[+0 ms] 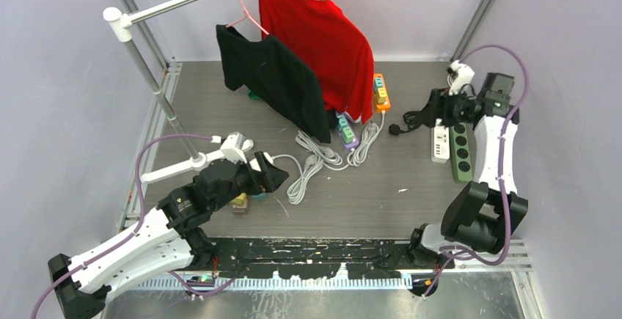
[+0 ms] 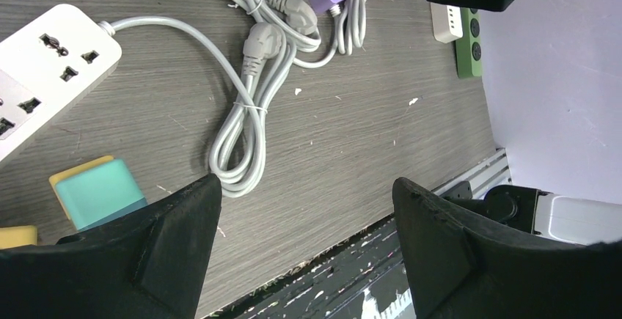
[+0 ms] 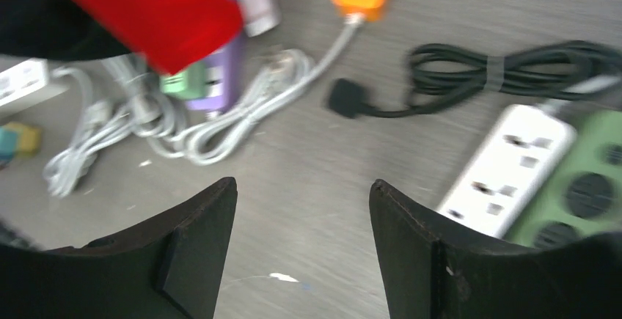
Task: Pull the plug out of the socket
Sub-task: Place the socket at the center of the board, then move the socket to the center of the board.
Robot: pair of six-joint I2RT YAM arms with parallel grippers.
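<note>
Top view: plug [image 1: 394, 129], black, lies flat on the table [image 1: 367, 202], at the end of a bundled black cord [image 1: 414, 119]. It is near the white strip [image 1: 440, 143] but apart from it, on that strip's left; the green strip [image 1: 460, 150] lies just beside the white one on the far side. Right tool [image 1: 434, 106] hangs over the cord bundle, near the plug. Left tool [image 1: 277, 174] is well apart, across the table, by a second white strip [image 1: 270, 160]. The right arm is clearly the nearer.

Left wrist view: left tool [image 2: 306, 183] stands wide and empty. Below it are loose grey plugs [image 2: 264, 40] on coiled grey cable, none seated in a socket; the visible sockets of the second strip are bare.

Right wrist view (blurred): right tool [image 3: 302, 187] stands wide, nothing between the fingers [image 3: 191, 253]. The plug sits ahead of the gap, slightly to its right, with its long axis running toward the cord on the right. The white strip lies further right, its sockets apparently vacant, though the blur limits certainty.

Judgement: the black plug is not seen in any socket, so the pull appears done. Any further grasp would fall to the right arm, reaching forward.
</note>
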